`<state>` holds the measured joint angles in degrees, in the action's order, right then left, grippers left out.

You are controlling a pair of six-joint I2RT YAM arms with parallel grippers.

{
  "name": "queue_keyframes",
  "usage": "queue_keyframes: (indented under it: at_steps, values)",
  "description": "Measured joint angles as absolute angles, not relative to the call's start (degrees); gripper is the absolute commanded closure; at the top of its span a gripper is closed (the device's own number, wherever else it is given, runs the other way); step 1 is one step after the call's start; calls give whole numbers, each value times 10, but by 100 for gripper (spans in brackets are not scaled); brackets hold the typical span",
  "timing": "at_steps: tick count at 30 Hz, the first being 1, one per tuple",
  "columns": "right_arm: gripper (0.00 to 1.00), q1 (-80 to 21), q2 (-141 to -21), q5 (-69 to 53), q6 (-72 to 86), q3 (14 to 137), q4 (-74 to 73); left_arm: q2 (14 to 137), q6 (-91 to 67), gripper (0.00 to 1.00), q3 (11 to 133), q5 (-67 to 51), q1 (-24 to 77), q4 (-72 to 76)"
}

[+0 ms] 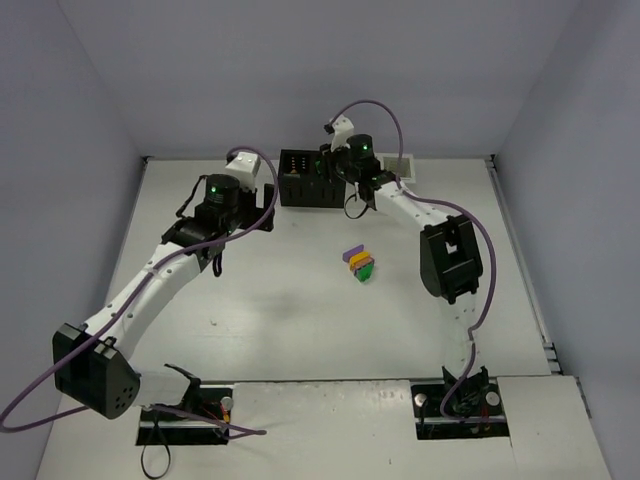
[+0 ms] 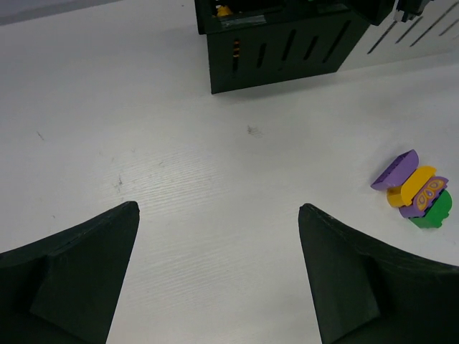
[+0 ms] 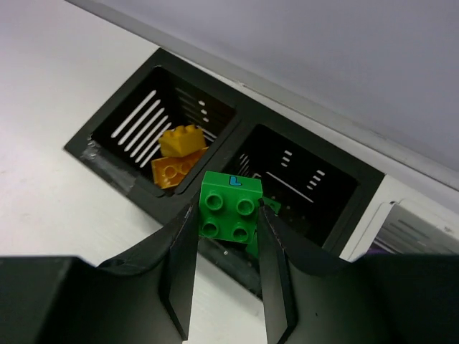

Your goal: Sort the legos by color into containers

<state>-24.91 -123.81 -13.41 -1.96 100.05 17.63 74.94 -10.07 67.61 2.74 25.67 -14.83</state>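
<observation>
**Right wrist view.** The right end effector [image 3: 226,236] is narrowed onto a green brick [image 3: 230,204], with one finger flat against each side face and the studs turned toward the camera. I judge this side grip keeps the brick square for a clean drop. The brick hangs over the wall shared by the black bin [image 3: 129,122], which holds orange bricks [image 3: 178,152], and the second black bin [image 3: 315,168] beside it. A sliver of green shows beneath the brick on the second bin's side, but I cannot tell whether it is another brick. If green belongs there, I read this as the moment just ahead of release. I would want the brick further over that bin, so it cannot glance off the wall into the orange. A white bin [image 3: 416,226] adjoins beyond.

**Top view.** The bins [image 1: 300,197] stand at the middle of the worktop's [image 1: 280,320] far edge, within reach of both arms.

**Left wrist view.** The left end effector [image 2: 219,215] is spread wide and empty above bare worktop, near the far edge and left of the bins. A stack of bricks [image 2: 416,192] in purple, orange-yellow, purple and green lies near the worktop's centre, apart from both arms. The bricks are pressed together in mixed colours, so the stack will likely need pulling apart first.
</observation>
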Motion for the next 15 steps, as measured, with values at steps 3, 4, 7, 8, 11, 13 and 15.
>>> queue_keyframes:
  at_steps: [3,4,7,8,11,13,15]
  values:
    - [93,-247,-1260,-121,-25,1025,177,749,-115,14,676,24,242,-149]
    - [93,-247,-1264,-117,-27,1030,177,749,-119,14,676,23,240,-149]
    - [79,-244,-1273,-110,-29,1043,177,749,-126,14,676,19,239,-149]
    - [69,-244,-1274,-108,-29,1045,177,749,-127,14,676,17,239,-150]
    - [52,-243,-1274,-106,-29,1048,176,749,-127,14,676,13,239,-150]
    - [50,-243,-1274,-106,-31,1048,176,749,-128,14,676,10,239,-150]
    - [48,-243,-1274,-105,-31,1047,176,749,-128,14,676,9,238,-150]
